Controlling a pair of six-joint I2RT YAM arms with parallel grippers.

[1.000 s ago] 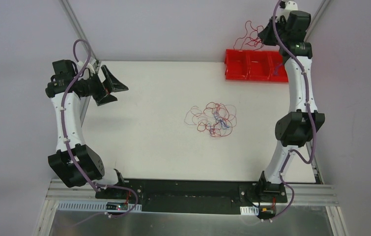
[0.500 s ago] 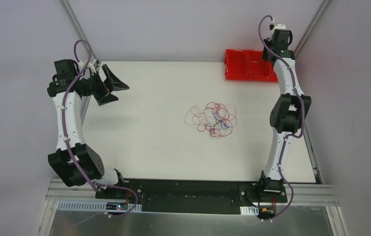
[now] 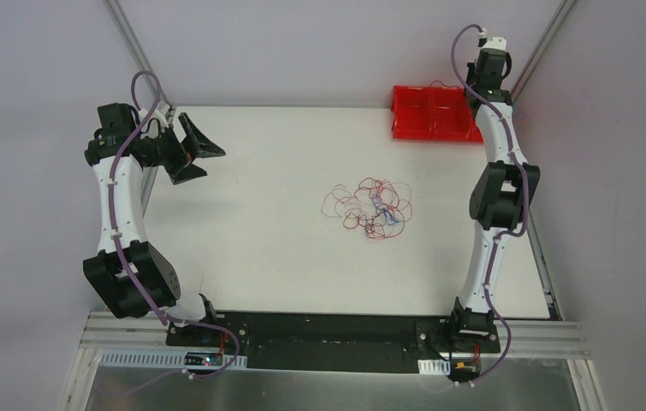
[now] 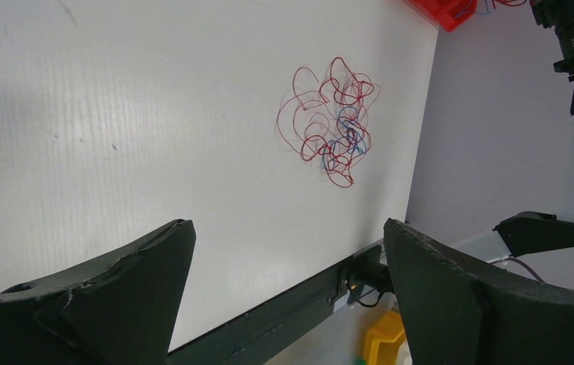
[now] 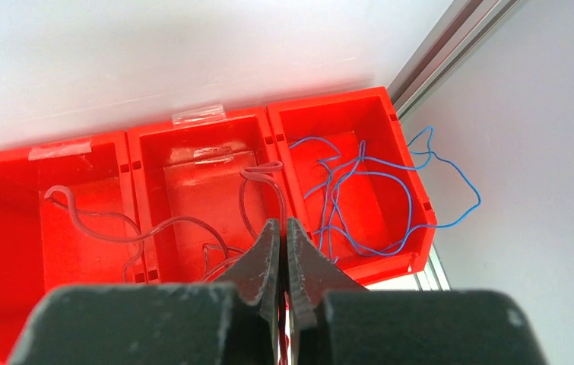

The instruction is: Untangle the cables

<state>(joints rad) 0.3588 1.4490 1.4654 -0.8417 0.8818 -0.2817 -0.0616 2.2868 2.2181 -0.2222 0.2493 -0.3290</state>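
Note:
The cables' tangle (image 3: 375,207), thin red loops with a few blue strands, lies on the white table right of centre; it also shows in the left wrist view (image 4: 333,137). My left gripper (image 3: 210,164) is open and empty, held above the table's far left, well away from the tangle (image 4: 287,224). My right gripper (image 5: 277,222) hangs over the red bin (image 3: 430,124). It is shut on a thin red cable (image 5: 257,190) that loops down into the middle compartment.
The red bin (image 5: 329,99) has three compartments. Blue wires (image 5: 359,190) fill the right one and spill over its rim. A pale reddish wire (image 5: 93,220) lies in the left one. A metal frame rail (image 5: 451,38) runs beside the bin.
My right arm swung from high behind the bin to over it, and the red cable that dangled from it now hangs into the bin. The left arm barely moved.

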